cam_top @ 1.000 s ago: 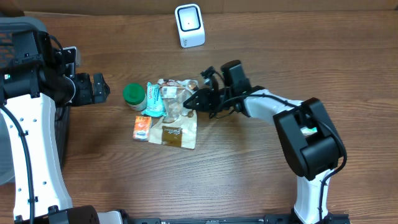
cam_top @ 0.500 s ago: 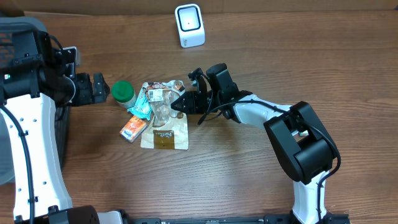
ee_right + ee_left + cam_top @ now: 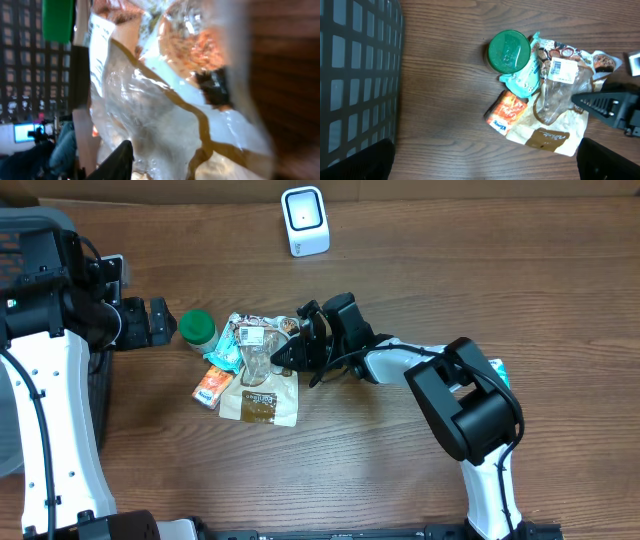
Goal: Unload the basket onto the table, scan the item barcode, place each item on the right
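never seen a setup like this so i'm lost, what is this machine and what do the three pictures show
It is two robot arms at a wooden table, each ending in a two-finger gripper. One picture looks down from above; the other two come from wrist cameras. On the table are a white scanner, a green-lidded jar and a pile of snack packets. The left gripper is open and empty. The right gripper is at a clear bag in the pile; whether it grips it is unclear.
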